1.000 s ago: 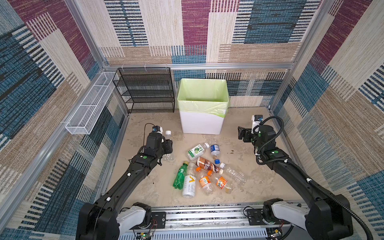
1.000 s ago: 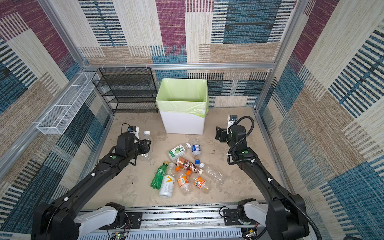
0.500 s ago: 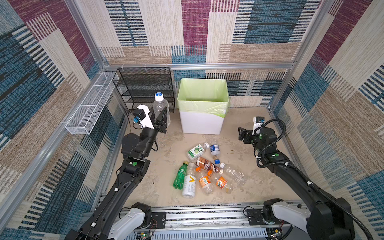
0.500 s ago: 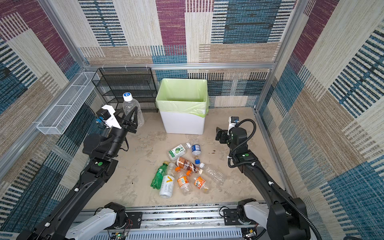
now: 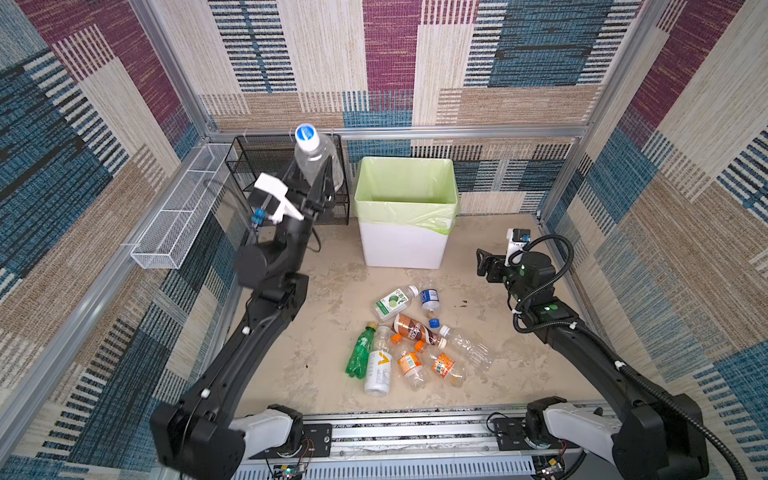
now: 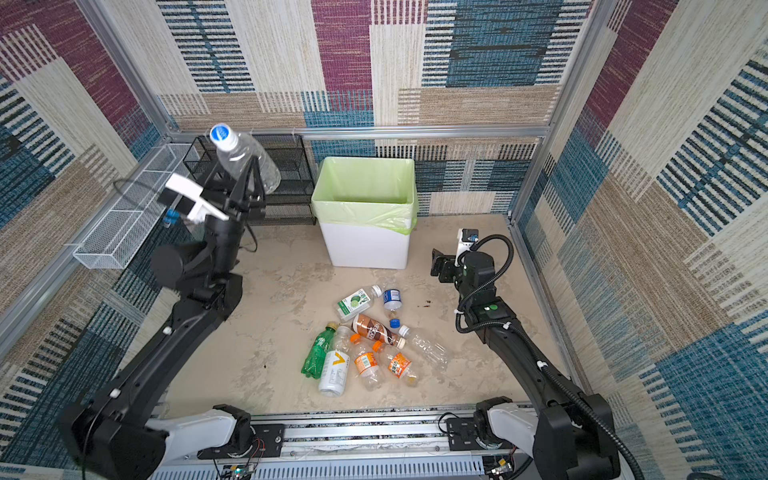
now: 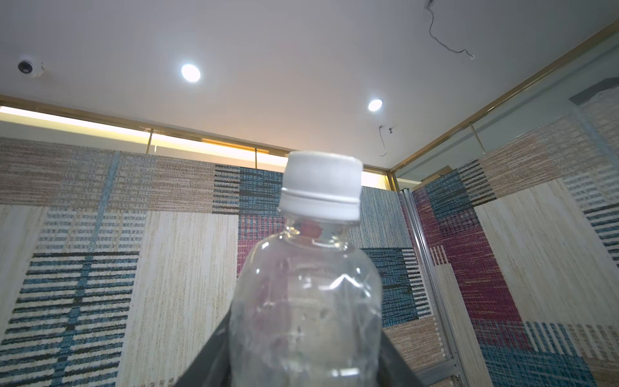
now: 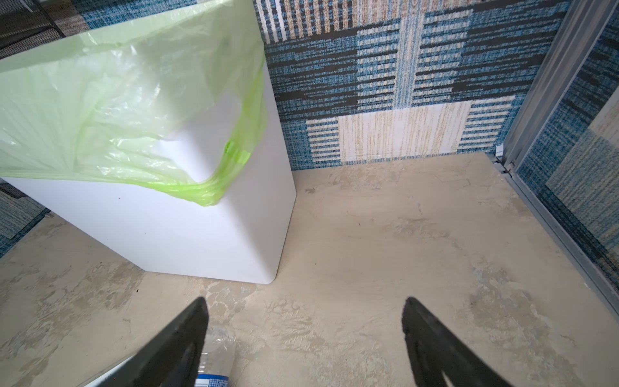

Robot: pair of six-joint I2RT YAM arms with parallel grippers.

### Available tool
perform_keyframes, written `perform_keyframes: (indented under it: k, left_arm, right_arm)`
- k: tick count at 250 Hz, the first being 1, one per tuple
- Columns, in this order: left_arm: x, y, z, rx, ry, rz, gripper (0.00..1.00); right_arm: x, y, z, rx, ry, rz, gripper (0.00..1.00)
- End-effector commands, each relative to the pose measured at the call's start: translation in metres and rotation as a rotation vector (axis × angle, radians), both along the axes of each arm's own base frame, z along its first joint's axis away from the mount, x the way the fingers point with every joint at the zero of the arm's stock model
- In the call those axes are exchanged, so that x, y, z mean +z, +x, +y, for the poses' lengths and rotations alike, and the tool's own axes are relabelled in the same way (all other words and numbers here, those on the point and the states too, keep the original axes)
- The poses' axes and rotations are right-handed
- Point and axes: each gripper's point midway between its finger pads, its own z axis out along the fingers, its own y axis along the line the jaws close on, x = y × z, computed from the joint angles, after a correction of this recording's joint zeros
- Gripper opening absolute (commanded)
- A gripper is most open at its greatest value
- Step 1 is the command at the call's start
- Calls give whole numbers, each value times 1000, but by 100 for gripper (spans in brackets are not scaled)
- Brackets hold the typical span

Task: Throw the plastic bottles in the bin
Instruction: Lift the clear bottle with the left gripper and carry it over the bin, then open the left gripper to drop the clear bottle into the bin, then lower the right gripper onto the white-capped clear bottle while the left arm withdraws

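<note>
Low at centre, small plastic bottles [image 5: 409, 332] are lying heaped; the right black gripper [image 5: 483, 262] is hanging open, empty. Upper left, the left black gripper [image 5: 318, 179] is gripping a clear plastic bottle [image 5: 315, 160]. I think it is needing travel above the tall white green-lined bin [image 5: 401, 249] before release.

Black wire-mesh rack [image 5: 257, 160]: tiered, stands against back wall [image 5: 390, 62]. Walls around rack: woven patchwork panels in beige, blue-striped, magenta. Aluminium frame rail [image 5: 457, 132] runs along back wall at rack-top level. White wire basket [image 5: 178, 224] hangs on side wall just left of rack. Floor [image 5: 328, 340] in front of rack: beige, mottled, stained. High above rack: white ceiling [image 7: 301, 50], two lit recessed spots [image 7: 190, 72], dome camera [image 7: 28, 67], glowing strip [image 7: 83, 122] along wall top, gold-framed glass partition [image 7: 536, 110].
</note>
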Motion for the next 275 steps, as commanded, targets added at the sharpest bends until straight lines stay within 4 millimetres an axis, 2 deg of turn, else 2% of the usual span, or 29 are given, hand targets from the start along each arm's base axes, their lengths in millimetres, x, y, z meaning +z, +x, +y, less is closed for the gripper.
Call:
perform_keyframes:
  k: [1,12,22,43,67,102,132,151,179,229,275]
  left_arm:
    - [-30,94,-35,-68,62,411,58]
    - [-45,124,-53,-80,125,549,63]
    - [-59,142,-63,-88,152,631,70]
    - [-78,157,-71,-101,167,683,79]
    - [-72,150,-61,-60,131,621,86]
    - [-64,134,-53,-36,138,591,89]
    - [-69,120,-42,8,155,596,89]
    - [-80,110,-30,48,169,619,89]
    - [-118,101,-7,92,191,729,88]
    - [-212,83,38,162,240,1001,87]
    - [-296,56,65,212,268,1192,87]
  right_arm:
    - [9,5,6,19,34,-24,90]
    - [6,5,7,23,38,-10,90]
    - [5,4,7,24,37,-1,90]
    - [2,-1,4,16,28,4,91]
    - [2,-4,0,3,5,7,92]
    - [-1,-3,1,10,-7,19,92]
    - [-5,-2,8,46,11,37,92]
    - [-18,-4,13,75,0,92,92]
    - [-40,-13,21,134,-19,179,92]
    - [-77,-50,42,256,-3,386,92]
    - [-84,-96,57,306,80,529,92]
